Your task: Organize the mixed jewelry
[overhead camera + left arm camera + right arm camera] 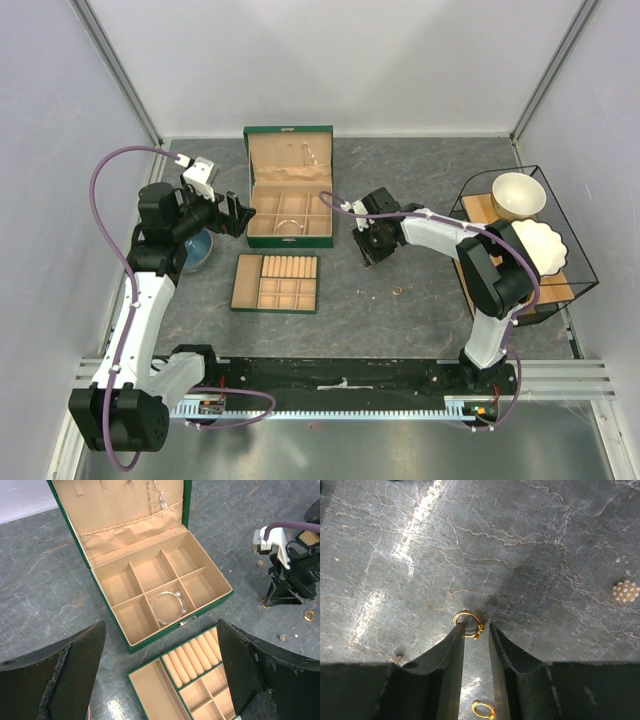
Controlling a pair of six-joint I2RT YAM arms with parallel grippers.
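A robot lab cell: plain white walls [340, 60], aluminium frame posts [120, 75], two arms [140, 310] bolted to a near rail [340, 383].

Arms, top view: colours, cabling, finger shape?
Left arm and right arm: white link shells, black joint housings. A purple cable runs along each, ending in a white connector near the wrist. Fingers are matte black wedges tapering toward the tips, with scuffed edges. No legible markings.
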